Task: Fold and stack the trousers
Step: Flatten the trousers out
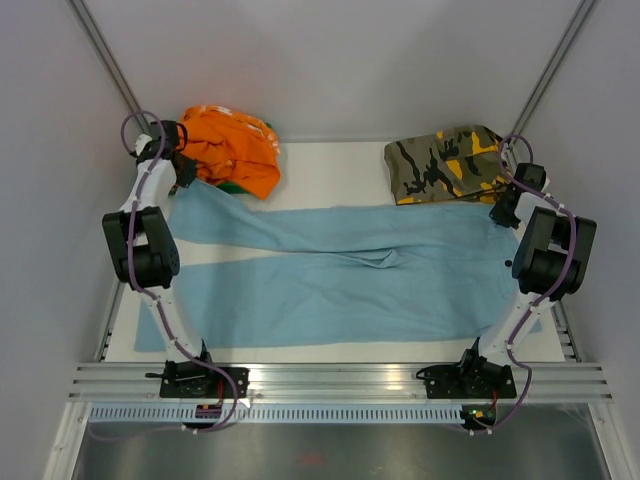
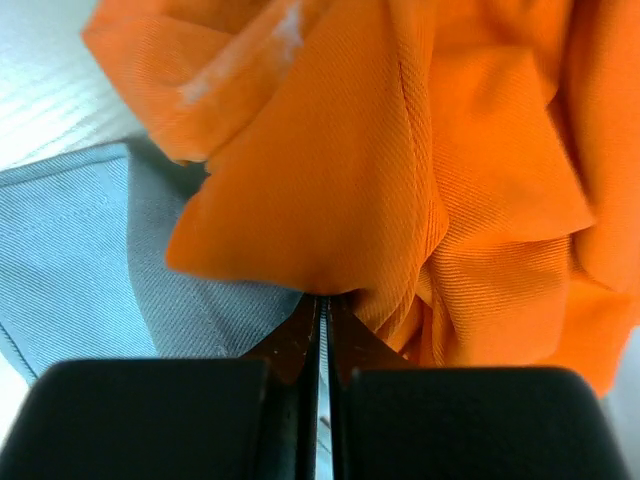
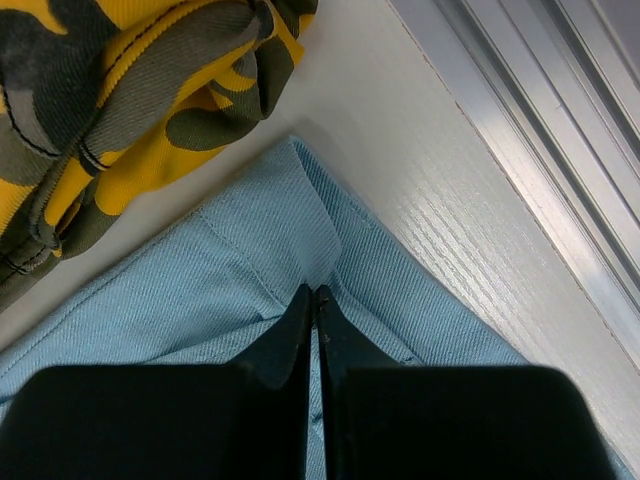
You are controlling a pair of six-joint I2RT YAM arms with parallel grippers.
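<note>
The light blue trousers [image 1: 350,285] lie spread flat across the table, waist at the right, legs running left. My left gripper [image 1: 186,178] is at the far left leg end. In the left wrist view its jaws [image 2: 322,300] are shut, and the blue cloth [image 2: 80,260] runs up to the tips under the edge of an orange garment. My right gripper [image 1: 500,213] is at the far right waist corner. In the right wrist view it [image 3: 315,292] is shut on a puckered fold of the trousers [image 3: 180,300].
A crumpled orange garment [image 1: 235,150] lies at the back left and hangs over my left fingertips [image 2: 400,150]. A camouflage garment [image 1: 440,165] sits at the back right, close to the waist [image 3: 120,90]. Metal rails [image 3: 560,100] edge the white table [image 1: 330,170].
</note>
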